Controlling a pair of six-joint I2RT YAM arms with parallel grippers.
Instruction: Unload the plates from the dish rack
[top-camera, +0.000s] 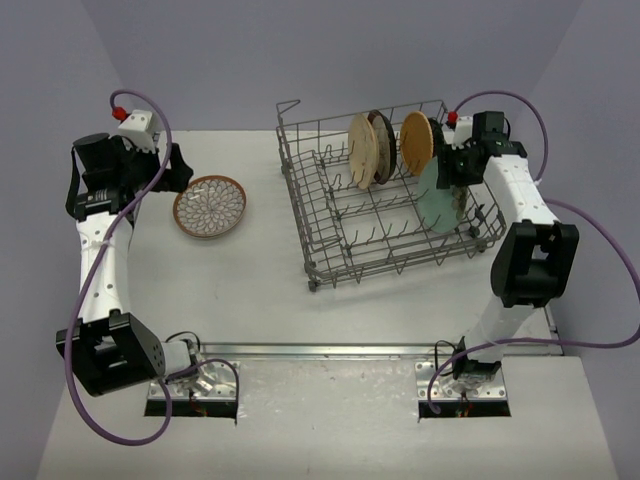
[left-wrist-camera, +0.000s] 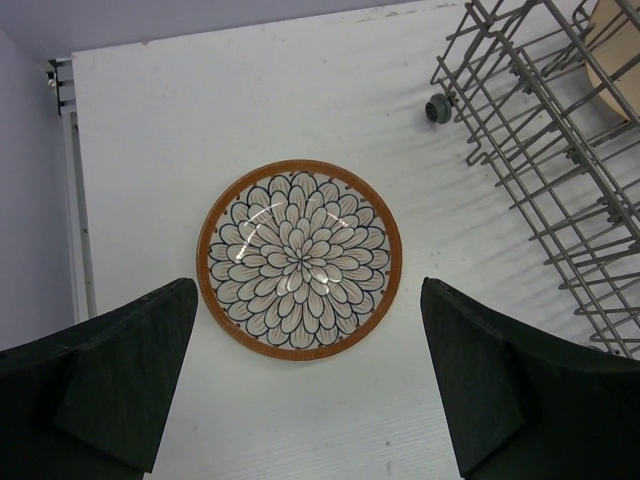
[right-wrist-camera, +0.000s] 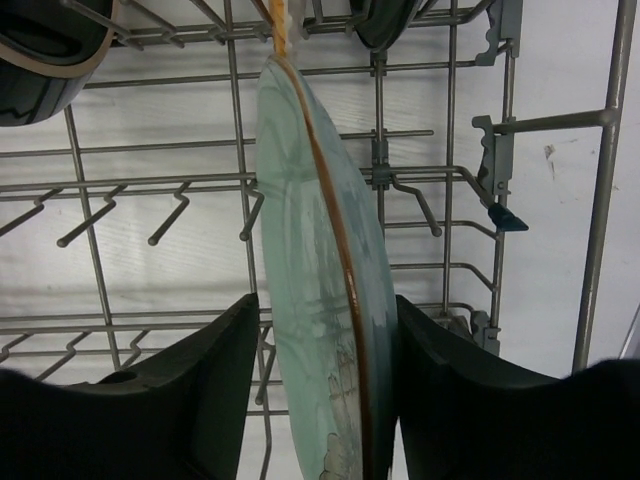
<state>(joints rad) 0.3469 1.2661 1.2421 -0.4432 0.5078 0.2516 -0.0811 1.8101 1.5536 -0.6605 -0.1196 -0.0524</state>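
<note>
Right gripper (right-wrist-camera: 325, 310) is closing on the mint green plate (right-wrist-camera: 300, 200) standing in the dish rack (right-wrist-camera: 600, 200), lower centre. A shallow rim grip could slip and snag tines (right-wrist-camera: 170, 215). Left gripper (left-wrist-camera: 308, 290) gapes empty.

The dish rack (right-wrist-camera: 380, 160) is bare grey metal wire. Between the matt black fingers (right-wrist-camera: 180, 400) of the right gripper (right-wrist-camera: 325, 300), the mint plate (right-wrist-camera: 300, 200) is glossy glaze, worn at its edge. Under the left gripper (left-wrist-camera: 308, 295), the floral plate (left-wrist-camera: 298, 258) shines on a matt white table (left-wrist-camera: 200, 120).
</note>
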